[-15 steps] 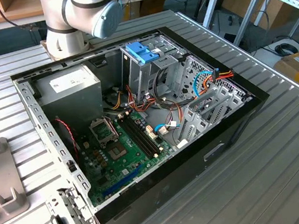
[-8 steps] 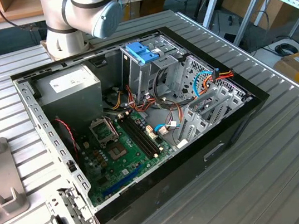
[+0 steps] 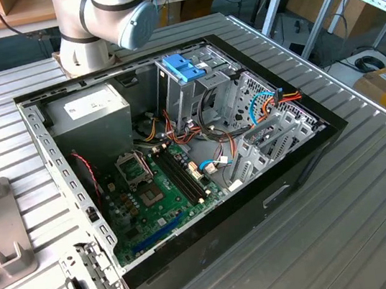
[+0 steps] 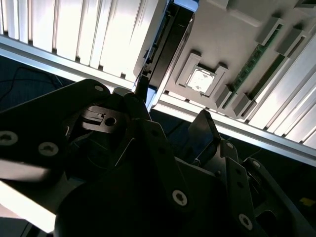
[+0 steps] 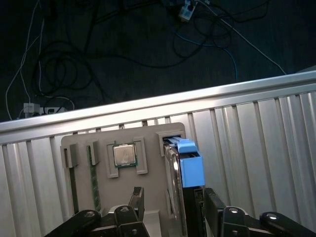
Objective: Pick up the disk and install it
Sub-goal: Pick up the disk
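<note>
Disk (image 5: 190, 168) stands on edge in grey holder (image 5: 148, 136), gripper (image 5: 174, 197) spread wide astride it — advise centring before closing on flat faces.

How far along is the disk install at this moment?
Done: nothing yet; the disk stands on edge in a slot of the grey holder. In hand: the open gripper is at the disk, a finger on each side, not closed on it. Left: the pickup and fitting into the open computer case.
</note>
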Robot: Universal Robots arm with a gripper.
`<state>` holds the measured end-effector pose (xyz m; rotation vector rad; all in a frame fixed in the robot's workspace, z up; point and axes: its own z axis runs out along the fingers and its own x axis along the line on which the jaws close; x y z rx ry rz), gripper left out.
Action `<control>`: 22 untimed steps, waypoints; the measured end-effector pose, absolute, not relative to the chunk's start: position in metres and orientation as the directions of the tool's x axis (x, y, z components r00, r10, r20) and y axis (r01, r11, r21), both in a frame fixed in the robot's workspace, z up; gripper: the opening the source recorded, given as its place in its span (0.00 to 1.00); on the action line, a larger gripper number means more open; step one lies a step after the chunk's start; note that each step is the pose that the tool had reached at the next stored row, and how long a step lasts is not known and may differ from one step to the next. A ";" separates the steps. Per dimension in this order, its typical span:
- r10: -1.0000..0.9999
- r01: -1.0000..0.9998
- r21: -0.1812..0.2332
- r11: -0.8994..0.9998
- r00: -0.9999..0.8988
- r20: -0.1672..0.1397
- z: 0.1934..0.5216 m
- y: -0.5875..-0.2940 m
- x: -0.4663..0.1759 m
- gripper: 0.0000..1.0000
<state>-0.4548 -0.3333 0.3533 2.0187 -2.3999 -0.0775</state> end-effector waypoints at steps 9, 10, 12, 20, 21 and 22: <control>-0.985 -0.985 0.041 0.171 -0.172 -0.028 0.352 -0.332 -0.456 0.60; -0.985 -0.985 0.041 0.171 -0.172 -0.028 0.352 -0.332 -0.456 0.60; -0.985 -0.985 0.041 0.171 -0.172 -0.028 0.351 -0.332 -0.456 0.60; -0.985 -0.985 0.041 0.171 -0.172 -0.028 0.350 -0.331 -0.457 0.60; -0.985 -0.985 0.041 0.171 -0.172 -0.028 0.350 -0.331 -0.457 0.60; -0.985 -0.985 0.041 0.171 -0.172 -0.028 0.349 -0.331 -0.457 0.60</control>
